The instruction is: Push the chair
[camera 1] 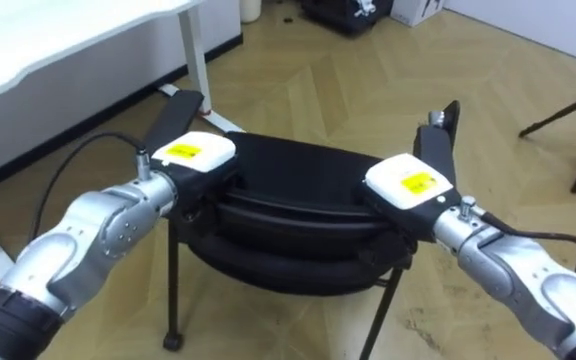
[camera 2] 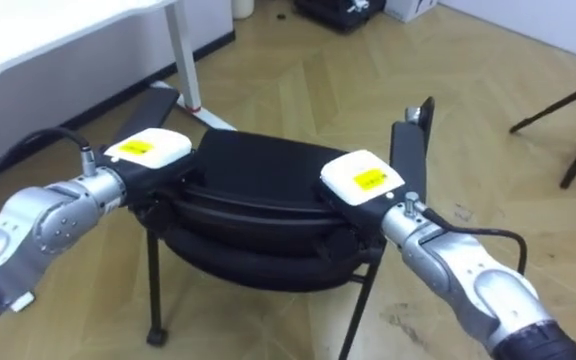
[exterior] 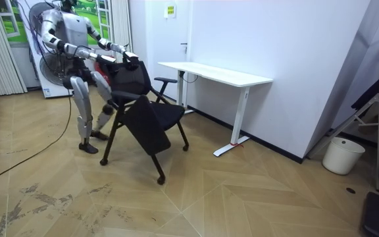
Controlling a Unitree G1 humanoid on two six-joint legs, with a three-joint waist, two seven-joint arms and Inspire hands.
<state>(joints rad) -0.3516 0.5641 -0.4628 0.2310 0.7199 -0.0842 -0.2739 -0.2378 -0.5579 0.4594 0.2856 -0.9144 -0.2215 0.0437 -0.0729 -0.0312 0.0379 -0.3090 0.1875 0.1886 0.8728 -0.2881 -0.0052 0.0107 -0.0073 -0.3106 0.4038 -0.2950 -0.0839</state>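
Observation:
I stand right behind a black chair (camera 1: 298,190), looking down over the top of its backrest. Its two armrests stick out forward, one at the left (camera 1: 183,110) and one at the right (camera 1: 438,135). My left hand (camera 1: 198,155) lies on the left end of the backrest top, and my right hand (camera 1: 408,185) on the right end. In the room view the chair (exterior: 140,108) stands upright, its seat pointing at the white desk (exterior: 216,74).
The white desk (camera 1: 68,40) runs along the upper left, its leg (camera 1: 196,60) and foot close ahead of the chair. A dark tripod (camera 1: 568,110) stands at the right and a black case (camera 1: 348,15) further ahead. Wood floor lies open between them.

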